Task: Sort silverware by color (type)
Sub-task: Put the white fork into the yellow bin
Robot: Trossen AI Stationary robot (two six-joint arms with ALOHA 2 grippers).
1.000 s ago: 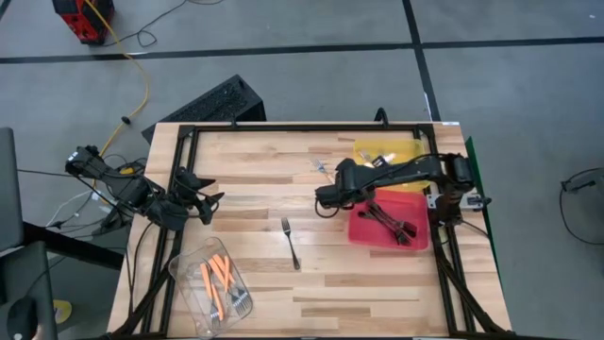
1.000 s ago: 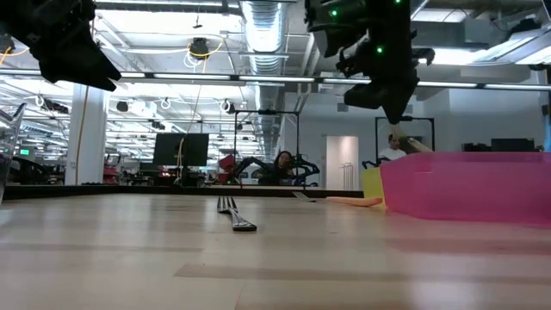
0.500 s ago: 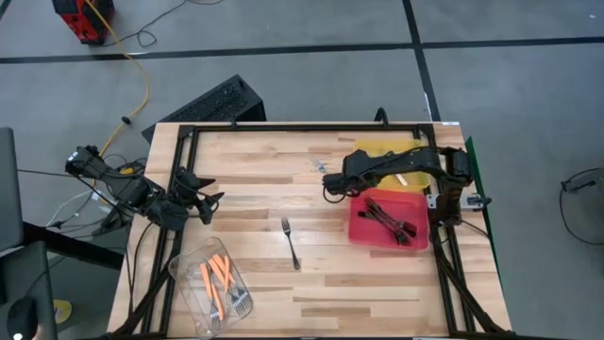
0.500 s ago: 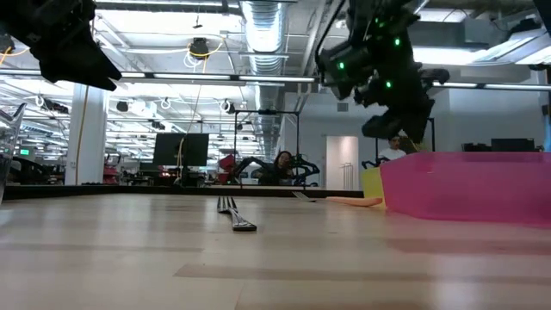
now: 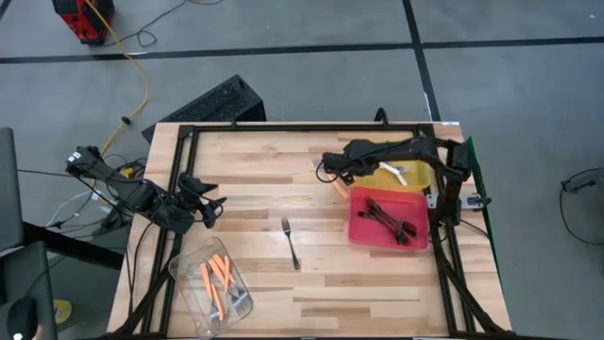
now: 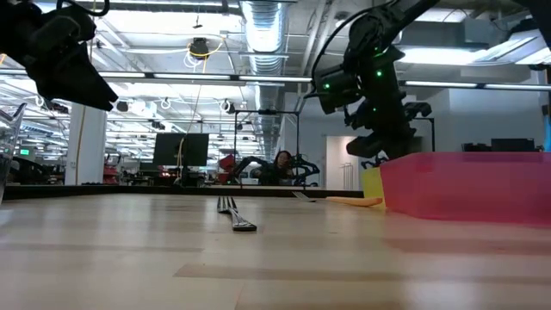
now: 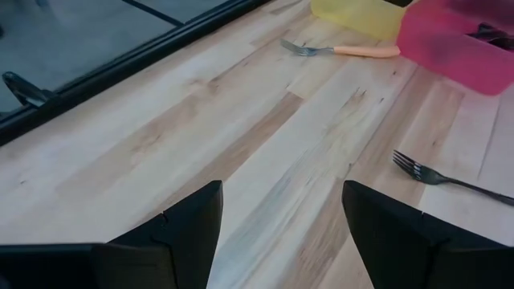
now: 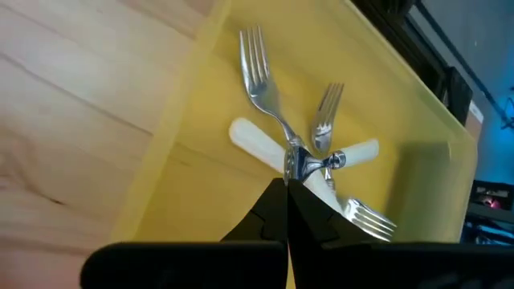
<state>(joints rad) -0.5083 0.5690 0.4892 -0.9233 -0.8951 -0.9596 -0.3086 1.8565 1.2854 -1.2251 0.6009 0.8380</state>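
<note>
Right wrist view | right gripper (image 8: 287,193) closed, holding a white-handled fork; white-handled forks (image 8: 277,132) just ahead in yellow tray (image 8: 193,120)

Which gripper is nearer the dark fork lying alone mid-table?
Neither clearly; roughly equal. The left gripper, open, hovers by the table's left edge, level with the dark fork. The right gripper, shut, is beyond the fork, at the yellow tray's edge.

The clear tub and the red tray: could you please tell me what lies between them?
High view: one dark fork lies on bare table between clear tub and red tray.
</note>
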